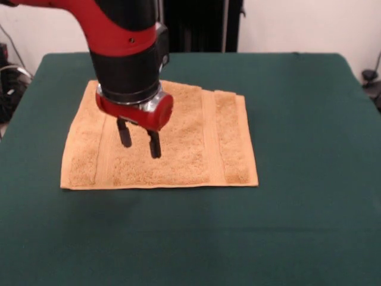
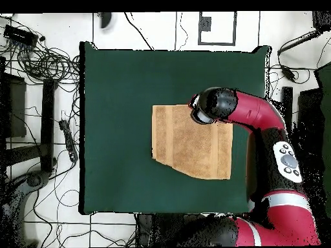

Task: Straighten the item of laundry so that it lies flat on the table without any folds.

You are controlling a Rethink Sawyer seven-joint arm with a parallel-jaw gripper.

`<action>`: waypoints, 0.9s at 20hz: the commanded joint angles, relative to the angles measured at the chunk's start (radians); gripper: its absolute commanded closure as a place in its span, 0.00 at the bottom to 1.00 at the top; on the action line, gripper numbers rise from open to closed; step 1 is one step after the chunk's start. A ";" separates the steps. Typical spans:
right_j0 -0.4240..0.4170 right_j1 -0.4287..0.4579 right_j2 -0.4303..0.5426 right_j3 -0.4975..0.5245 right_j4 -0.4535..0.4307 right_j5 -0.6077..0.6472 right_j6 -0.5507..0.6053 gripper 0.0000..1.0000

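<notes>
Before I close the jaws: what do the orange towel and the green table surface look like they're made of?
The small golden-orange towel looks like terry cotton: a fuzzy, looped matte pile, with flatter woven bands running across it near two opposite ends. The dark green table covering appears to be a smooth, matte cloth with a felt-like look, though its exact weave can't be told. The red gripper hangs over the towel, jaws apart.

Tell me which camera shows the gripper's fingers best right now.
The front view: the gripper hangs open over the towel, both dark fingers plain. In the overhead view the arm's wrist hides them.
</notes>
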 commanded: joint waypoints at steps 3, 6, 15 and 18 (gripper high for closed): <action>0.031 0.108 -0.023 0.006 0.100 -0.142 0.302 0.00; 0.051 0.157 -0.058 -0.033 0.112 -0.206 0.335 0.00; 0.155 0.258 -0.232 0.118 0.282 -0.227 0.588 0.00; 0.155 0.277 -0.238 0.156 0.325 -0.242 0.586 0.00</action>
